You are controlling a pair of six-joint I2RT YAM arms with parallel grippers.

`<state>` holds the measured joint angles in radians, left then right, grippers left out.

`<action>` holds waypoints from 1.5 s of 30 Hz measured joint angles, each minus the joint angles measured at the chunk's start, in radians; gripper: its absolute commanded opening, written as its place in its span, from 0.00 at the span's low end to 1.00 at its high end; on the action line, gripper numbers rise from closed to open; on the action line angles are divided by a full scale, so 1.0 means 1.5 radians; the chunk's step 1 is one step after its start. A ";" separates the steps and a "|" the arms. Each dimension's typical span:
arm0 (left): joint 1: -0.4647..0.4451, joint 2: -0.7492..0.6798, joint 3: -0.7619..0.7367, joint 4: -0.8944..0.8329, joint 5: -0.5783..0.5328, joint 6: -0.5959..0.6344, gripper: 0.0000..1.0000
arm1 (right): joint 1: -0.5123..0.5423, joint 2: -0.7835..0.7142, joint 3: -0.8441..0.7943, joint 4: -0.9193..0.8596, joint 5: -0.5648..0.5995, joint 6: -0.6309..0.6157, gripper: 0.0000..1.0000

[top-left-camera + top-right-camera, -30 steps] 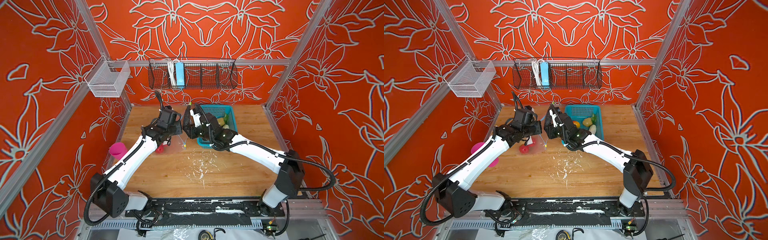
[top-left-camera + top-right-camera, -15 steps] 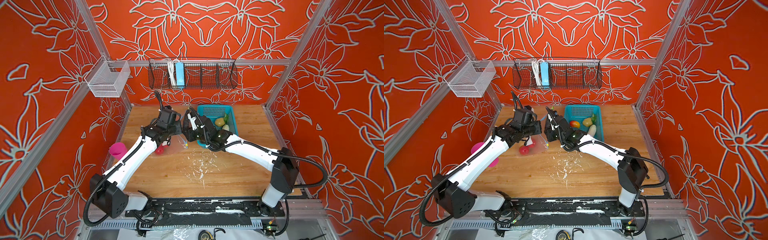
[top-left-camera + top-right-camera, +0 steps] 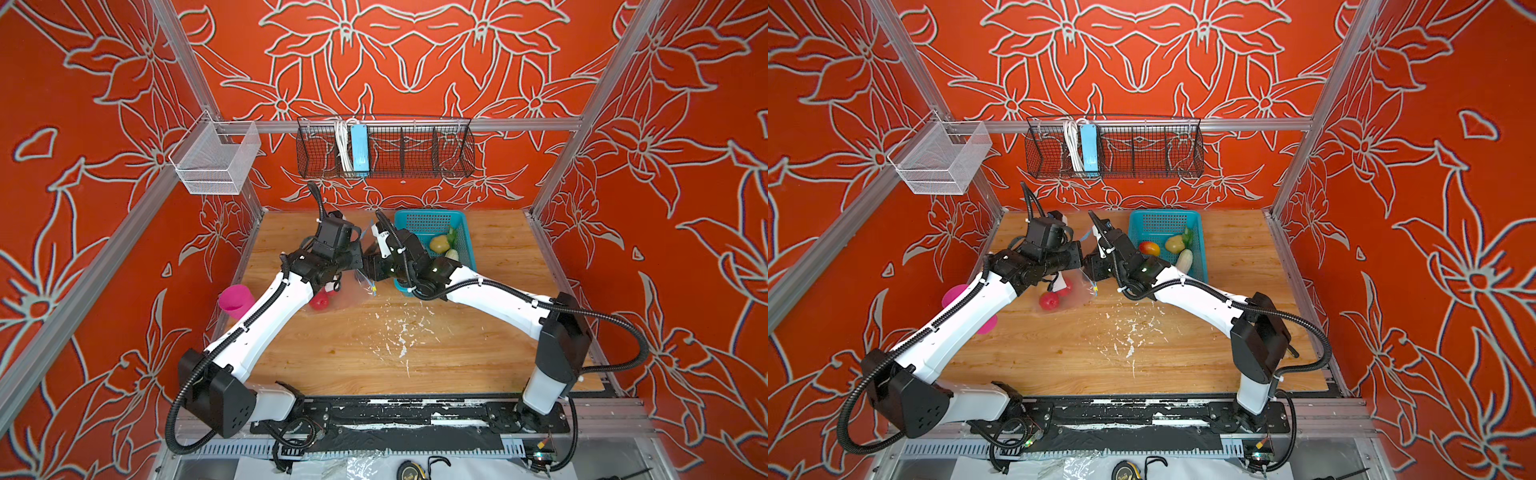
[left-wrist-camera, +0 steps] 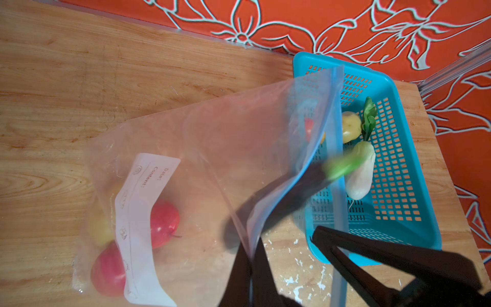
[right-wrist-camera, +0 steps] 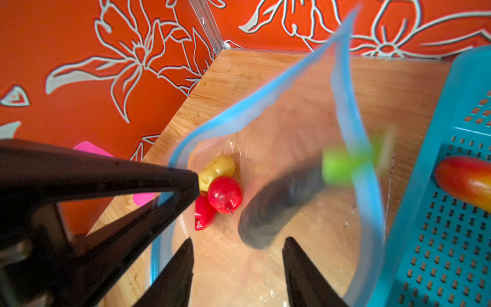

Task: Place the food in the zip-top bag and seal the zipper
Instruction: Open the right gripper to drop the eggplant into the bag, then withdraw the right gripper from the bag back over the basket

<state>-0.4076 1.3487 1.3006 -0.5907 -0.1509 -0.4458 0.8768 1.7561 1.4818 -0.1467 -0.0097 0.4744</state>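
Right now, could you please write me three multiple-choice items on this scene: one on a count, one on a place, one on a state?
1. Red apples inside the zip-top bag: A one, B two, C four.
2. The white radish lies: A in the teal basket, B in the bag, C in mid-air.
3. The bag's mouth is: A sealed, B open, C knotted.
B: two show through the plastic. A: it rests on the basket's floor. B: the blue zipper forms a wide loop.
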 measured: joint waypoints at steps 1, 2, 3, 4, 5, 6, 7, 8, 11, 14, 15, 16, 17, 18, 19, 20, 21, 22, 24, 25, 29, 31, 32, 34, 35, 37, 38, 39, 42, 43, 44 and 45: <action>0.000 0.000 0.000 0.000 0.000 0.000 0.00 | 0.001 0.002 0.001 0.000 -0.001 0.000 0.57; 0.000 0.000 0.000 0.000 0.000 0.000 0.00 | 0.001 0.004 0.002 0.000 -0.001 0.000 0.57; 0.000 0.000 0.000 0.000 0.000 0.000 0.00 | 0.002 0.005 0.003 0.001 -0.001 0.000 0.57; 0.000 0.000 0.000 0.000 0.000 0.000 0.00 | 0.002 0.007 0.004 0.000 -0.001 0.000 0.57; 0.000 0.000 0.000 0.000 0.000 0.000 0.00 | 0.002 0.008 0.004 0.000 -0.001 0.000 0.56; 0.000 0.000 0.000 0.000 0.000 0.000 0.00 | 0.002 0.008 0.004 0.000 -0.001 0.000 0.56; 0.000 0.000 0.000 0.000 0.000 0.000 0.00 | 0.002 0.008 0.004 0.000 -0.001 0.000 0.56; 0.000 0.000 0.000 0.000 0.000 0.000 0.00 | 0.002 0.008 0.004 0.000 -0.001 0.000 0.56; 0.000 0.000 0.000 0.000 0.000 0.000 0.00 | 0.002 0.008 0.004 0.000 -0.001 0.000 0.56; 0.000 0.000 0.000 0.000 0.000 0.000 0.00 | 0.002 0.008 0.004 0.000 -0.001 -0.001 0.56; 0.000 0.000 0.000 0.000 0.000 0.000 0.00 | 0.002 0.008 0.004 0.000 -0.001 -0.001 0.56; 0.000 0.000 0.000 0.000 0.000 0.000 0.00 | 0.002 0.008 0.004 0.000 -0.001 -0.001 0.56; 0.000 0.000 0.000 0.000 0.000 0.000 0.00 | 0.002 0.008 0.004 0.000 -0.001 -0.001 0.56; 0.000 0.000 0.000 0.000 0.000 0.000 0.00 | 0.002 0.008 0.004 0.000 -0.001 -0.001 0.56; 0.000 0.000 0.000 0.000 0.000 0.000 0.00 | 0.002 0.008 0.004 0.000 -0.001 -0.001 0.56; 0.000 0.000 0.000 0.000 0.000 0.000 0.00 | 0.002 0.008 0.004 0.000 -0.001 -0.002 0.56; 0.000 0.000 0.000 0.000 0.000 0.000 0.00 | 0.002 0.008 0.004 -0.001 -0.001 -0.002 0.56; 0.000 0.000 0.000 0.000 0.000 0.000 0.00 | 0.002 0.008 0.004 -0.001 -0.001 -0.002 0.57; 0.000 0.000 0.000 0.000 0.000 0.000 0.00 | 0.002 0.008 0.004 -0.002 0.000 -0.002 0.57; 0.000 0.000 0.000 0.000 0.000 0.000 0.00 | 0.002 0.007 0.004 -0.003 0.001 -0.002 0.58; 0.000 0.000 0.000 0.000 0.000 0.000 0.00 | 0.002 0.005 0.004 -0.007 0.003 -0.005 0.65; 0.000 0.000 0.000 0.000 0.000 0.000 0.00 | 0.002 0.002 0.004 -0.012 0.007 -0.007 0.69; 0.000 0.000 0.000 0.000 0.000 0.000 0.00 | 0.002 0.001 0.004 -0.015 0.008 -0.009 0.70; 0.000 0.000 0.000 0.000 0.000 0.000 0.00 | 0.002 -0.003 0.004 -0.024 0.016 -0.012 0.72; 0.000 0.000 0.000 0.000 0.000 0.000 0.00 | 0.002 -0.006 0.004 -0.027 0.020 -0.014 0.73; 0.000 0.000 0.000 0.000 0.000 0.000 0.00 | 0.002 -0.012 0.004 -0.034 0.027 -0.018 0.73; 0.000 0.000 0.000 0.000 0.000 0.000 0.00 | 0.002 -0.016 0.004 -0.036 0.031 -0.019 0.77; 0.000 0.000 0.000 0.000 0.000 0.000 0.00 | 0.002 -0.020 0.004 -0.039 0.036 -0.020 0.83; 0.000 0.000 0.000 0.000 0.000 0.000 0.00 | 0.000 -0.032 0.004 -0.046 0.048 -0.033 0.98; 0.000 0.000 0.000 0.000 0.000 0.000 0.00 | 0.000 -0.037 0.004 -0.049 0.053 -0.034 0.98; 0.000 0.000 0.000 0.000 0.000 0.000 0.00 | -0.001 -0.041 0.004 -0.052 0.056 -0.035 0.98; 0.000 0.000 0.000 0.000 0.000 0.000 0.00 | -0.002 -0.046 0.004 -0.053 0.058 -0.036 0.98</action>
<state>-0.4076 1.3483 1.3006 -0.5907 -0.1509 -0.4458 0.8738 1.6871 1.4872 -0.2268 0.0769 0.4210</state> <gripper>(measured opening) 0.049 0.975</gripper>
